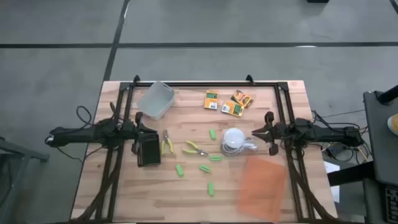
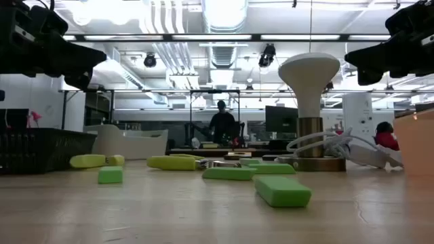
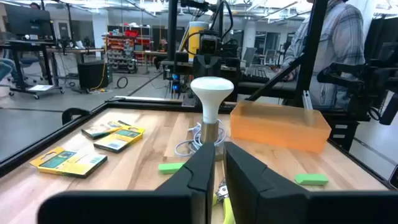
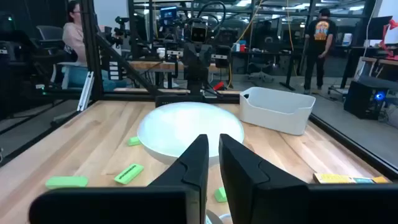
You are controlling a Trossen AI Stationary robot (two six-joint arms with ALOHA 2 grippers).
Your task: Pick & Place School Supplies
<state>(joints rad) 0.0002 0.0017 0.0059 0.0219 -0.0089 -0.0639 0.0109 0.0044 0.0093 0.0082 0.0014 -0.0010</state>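
Several bright-green sticks [image 1: 204, 168] lie loose on the wooden table [image 1: 186, 199], and one of them [image 2: 283, 190] lies nearest the low camera. Two yellow-green-handled plier tools [image 1: 166, 143] [image 1: 196, 148] lie flat mid-table. Three flat orange-yellow boxes [image 1: 232, 109] with green labels lie near the far edge. My left gripper [image 1: 140, 129] [image 3: 219, 155] hovers shut above the table's left side, beside the black tray [image 1: 149, 150]. My right gripper [image 1: 257, 132] [image 4: 213, 146] hovers shut at the right, pointing at the white lamp [image 1: 233, 140]. Neither gripper holds anything.
A whitish-grey plastic bin [image 1: 155, 99] stands at the far left. A translucent orange container [image 1: 261, 183] sits at the near right. The lamp's white cord [image 2: 339, 146] trails beside its base. People [image 4: 320, 37] stand or sit in the room beyond the table.
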